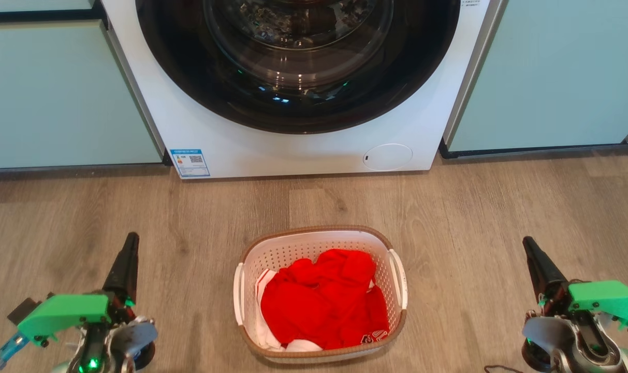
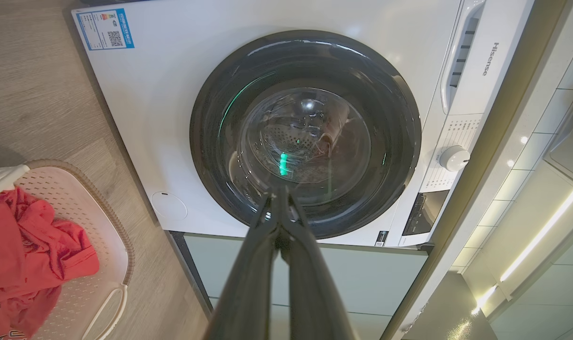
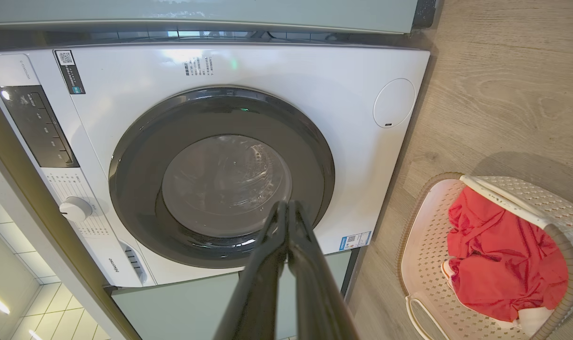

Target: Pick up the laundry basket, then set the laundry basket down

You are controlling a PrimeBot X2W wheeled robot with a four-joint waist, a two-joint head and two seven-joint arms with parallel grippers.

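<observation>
On wood-look floor (image 1: 500,207), before a white washing machine (image 1: 215,129) flanked by pale green cabinets (image 1: 60,93), the laundry basket (image 1: 298,251) is set upright: white perforated walls, brown rim, red clothing (image 1: 324,300) inside. Its handles (image 1: 398,280) are turned left and right; its long axis cannot be judged. The left hand (image 1: 132,237) and right hand (image 1: 527,242) are held with fingers pressed together, empty, well apart on either side of it.

We see the laundry basket (image 1: 293,251) as matt white perforated plastic with a brown woven-look rim, holding creased red cloth (image 1: 324,300). The floor (image 1: 474,217) looks like matt wood, perhaps laminate. The washing machine (image 1: 293,153) is glossy white, its door (image 1: 298,62) dark, reflective.
</observation>
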